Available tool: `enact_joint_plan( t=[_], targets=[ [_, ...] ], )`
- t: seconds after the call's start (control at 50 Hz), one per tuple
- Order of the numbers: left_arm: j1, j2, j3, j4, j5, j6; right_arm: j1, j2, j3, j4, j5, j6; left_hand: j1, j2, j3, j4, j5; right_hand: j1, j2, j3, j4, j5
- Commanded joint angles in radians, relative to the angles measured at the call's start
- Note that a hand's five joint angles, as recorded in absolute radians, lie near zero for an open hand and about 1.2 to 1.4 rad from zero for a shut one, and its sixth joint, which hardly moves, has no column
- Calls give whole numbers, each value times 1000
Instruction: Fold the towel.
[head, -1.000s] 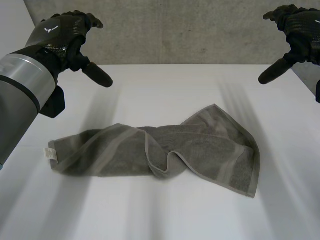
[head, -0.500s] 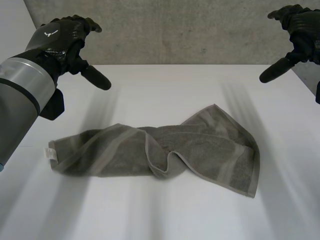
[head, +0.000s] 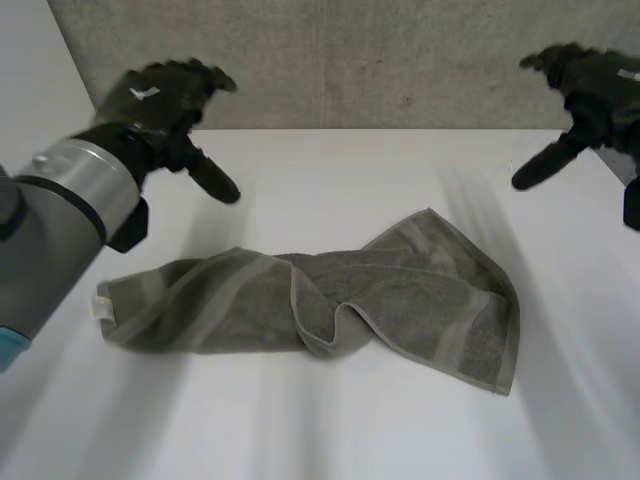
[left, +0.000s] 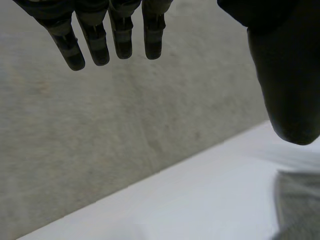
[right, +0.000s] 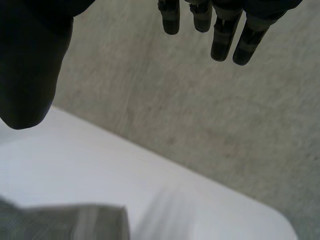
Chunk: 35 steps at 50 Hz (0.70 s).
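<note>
A grey towel (head: 330, 300) lies crumpled and partly doubled over on the white table (head: 330, 170), with a small white label at its left end. My left hand (head: 165, 110) hovers above the table behind the towel's left part, fingers straight and spread, holding nothing. My right hand (head: 585, 95) hangs high at the back right, also open and empty. In the left wrist view the straight fingers (left: 95, 35) and thumb point at the wall, a towel corner (left: 300, 205) below the thumb. The right wrist view has open fingers (right: 225, 30) above another towel corner (right: 75, 222).
A grey concrete wall (head: 360, 60) rises right behind the table's far edge. Bare white tabletop surrounds the towel on all sides.
My left hand has moved right and slightly forward toward the towel. My right hand has shifted a little left. The towel lies as before.
</note>
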Motion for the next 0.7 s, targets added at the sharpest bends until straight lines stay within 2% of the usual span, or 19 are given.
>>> enact_joint_plan(
  t=[0.02, 0.12, 0.22, 0.3, 0.44, 0.56, 0.62, 0.64, 0.66, 0.68, 0.7],
  targets=[
    [-3, -120, -11, 15, 151, 214, 8, 10, 94, 47, -9, -63, -88, -56, -38, -47, -50, -97, -85, 9, 28, -60],
    [-6, -201, 7, 18, 193, 321, 36, 11, 209, 15, -6, -67, -88, -56, -38, -47, -50, -94, -82, 9, 28, -60],
    [-2, -287, 23, 28, 269, 407, 44, 10, 388, -143, -4, -70, -88, -56, -38, -47, -50, -12, 0, 9, 28, -60],
    [-8, -361, 27, 37, 331, 476, 56, 22, 458, -207, 0, -71, -88, -56, -38, -47, -50, -3, 9, 9, 28, -60],
    [-12, -456, 32, 38, 337, 544, 97, 177, 520, -310, 17, -70, -88, -56, -38, -47, -50, 20, 33, 9, 28, -60],
    [-29, -528, 40, 64, 334, 596, 111, 254, 537, -396, 37, -71, -71, -39, -38, -47, -34, 55, 68, 9, 28, -60],
    [-31, -545, 40, 99, 333, 604, 139, 315, 533, -454, 54, -74, 40, 72, -38, -47, 77, 176, 188, 9, 28, 38],
    [-31, -545, 40, 100, 333, 604, 145, 342, 530, -483, 63, -74, 41, 73, -38, -47, 77, 295, 307, 9, 28, 157],
    [-32, -551, 41, 113, 331, 604, 145, 343, 530, -484, 63, -74, 143, 175, -38, -47, 179, 296, 309, 9, 28, 158],
    [-32, -551, 41, 113, 331, 604, 148, 364, 522, -511, 69, -76, 144, 176, -38, -47, 180, 395, 407, 9, 28, 257],
    [-34, -554, 41, 123, 331, 604, 148, 382, 513, -534, 71, -79, 254, 286, -38, -47, 290, 477, 490, 9, 28, 340]
  ],
)
